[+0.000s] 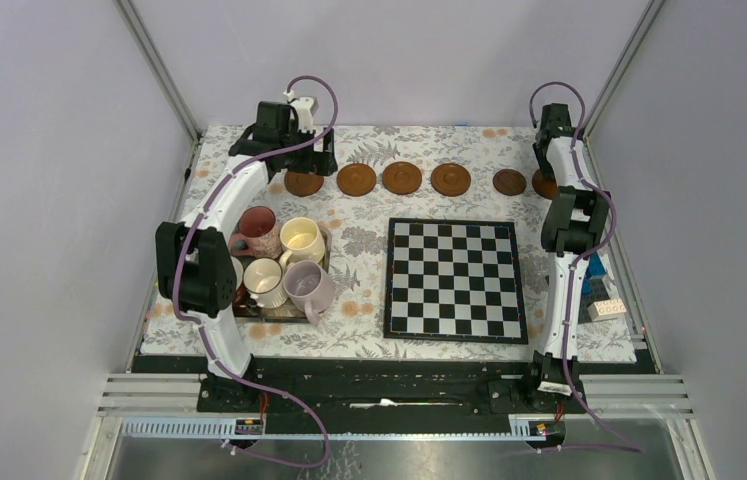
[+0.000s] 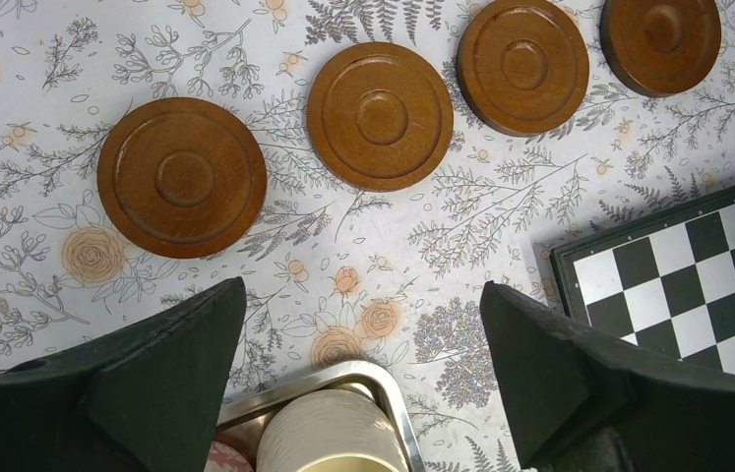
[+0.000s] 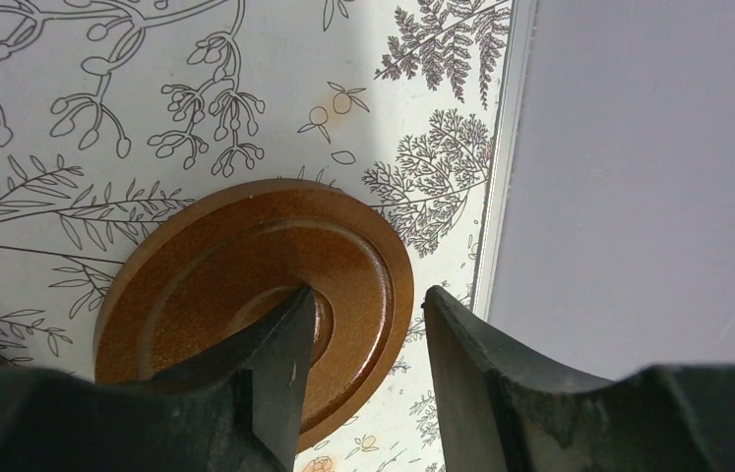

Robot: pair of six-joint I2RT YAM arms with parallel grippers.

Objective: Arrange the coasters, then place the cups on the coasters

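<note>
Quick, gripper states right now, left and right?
Left gripper: open, empty.
Right gripper: partly open, straddling the rim of a coaster, apparently not clamping it.

White-and-black arms (image 1: 232,197) — purple cables (image 1: 333,104)

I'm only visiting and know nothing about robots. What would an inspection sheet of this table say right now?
Surface: flower-print cloth, lying flat.
Job's things: six coasters in a far-edge row; four cups visible, crowded in a metal tray, none on a coaster.
Clutter: chessboard; blue and white blocks beside the right arm.
Grippers: left pincer wide open above the cloth; right pincer part-open astride the rim of the end coaster.
Cables: purple cables looping along both arms.
Surroundings: plain walls, metal frame.
</note>
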